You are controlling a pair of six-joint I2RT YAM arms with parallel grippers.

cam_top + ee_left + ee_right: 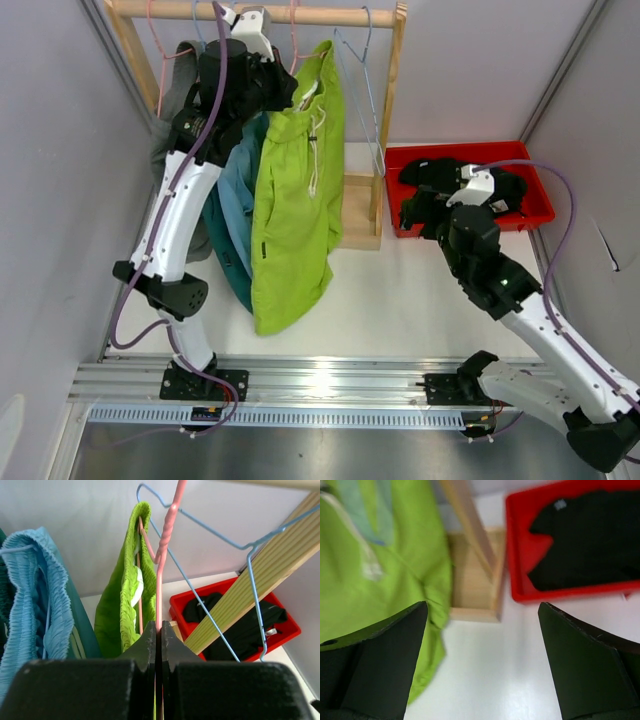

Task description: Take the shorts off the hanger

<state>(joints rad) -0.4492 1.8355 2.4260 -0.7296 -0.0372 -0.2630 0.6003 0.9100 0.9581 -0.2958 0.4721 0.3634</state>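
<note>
Four shorts (295,200) hanging; one black pair (440,178) in bin (535,210).

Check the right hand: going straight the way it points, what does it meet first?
Probably the white table, just short of the rack's wooden base. The open right hand has nothing between its fingers. Depth is unclear.
</note>
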